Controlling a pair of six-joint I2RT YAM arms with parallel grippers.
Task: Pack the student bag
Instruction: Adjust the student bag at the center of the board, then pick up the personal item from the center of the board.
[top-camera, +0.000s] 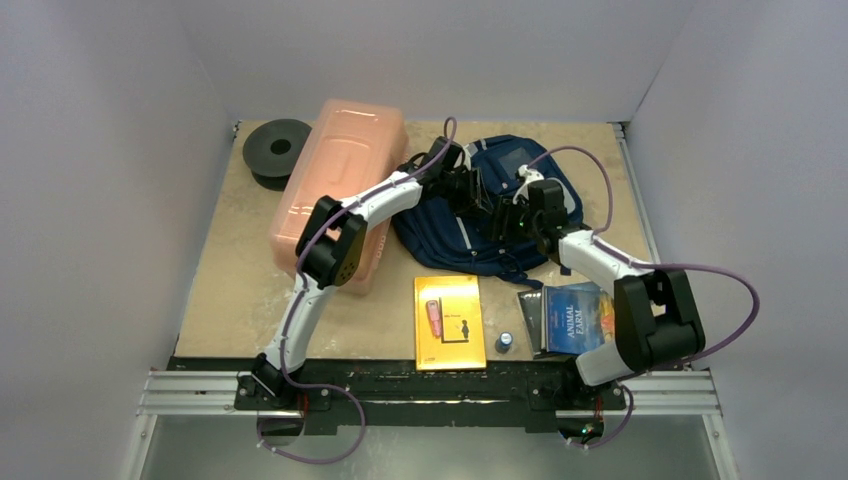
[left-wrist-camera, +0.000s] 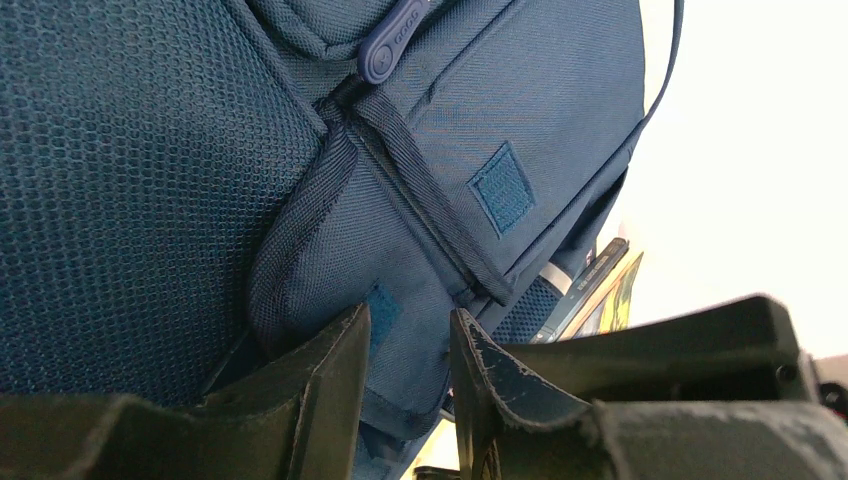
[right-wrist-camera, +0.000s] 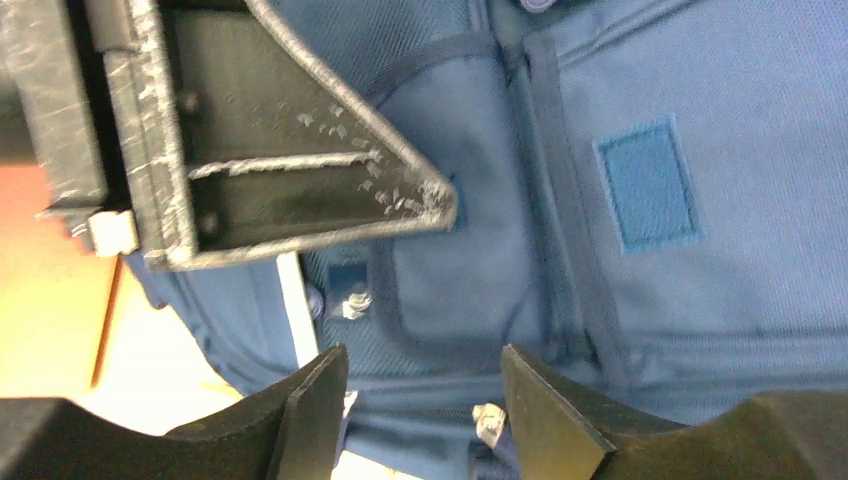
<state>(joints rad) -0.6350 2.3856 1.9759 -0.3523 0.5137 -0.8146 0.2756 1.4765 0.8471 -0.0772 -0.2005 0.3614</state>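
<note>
**A:** Where is the student bag (top-camera: 445, 240)?

**B:** It lies flat on the table (top-camera: 240, 280), in the far middle, just right of the pink box (top-camera: 335, 190). As best I can judge, its long axis slants from near left to far right.

**A:** And the arms?

**B:** Both are over it. The left gripper (left-wrist-camera: 408, 325) reaches in from the left. Its jaws stand a narrow gap apart, with a hemmed fold of the bag's fabric in that gap. I cannot tell whether they truly clamp it. The right gripper (right-wrist-camera: 422, 360) hangs just right of it and a little nearer, jaws spread and holding nothing, with blue fabric straight beneath.

**A:** Which one is nearer, then?

**B:** Neither has any way to go, since the bag is directly under both. The left has cloth between its jaws, so I judge it suited to lift an edge while the right works a zip. One zip pull (left-wrist-camera: 390, 40) shows beside the mesh panel (left-wrist-camera: 130, 180).

**A:** Is anything in the bag?

**B:** I see no opening, so I cannot say. A yellow book (top-camera: 449, 322), a small round object (top-camera: 505, 341) and the Animal Farm book (top-camera: 578, 318) lie on the near table, apart from the bag. The pink box has its lid on, and its contents do not show.
</note>
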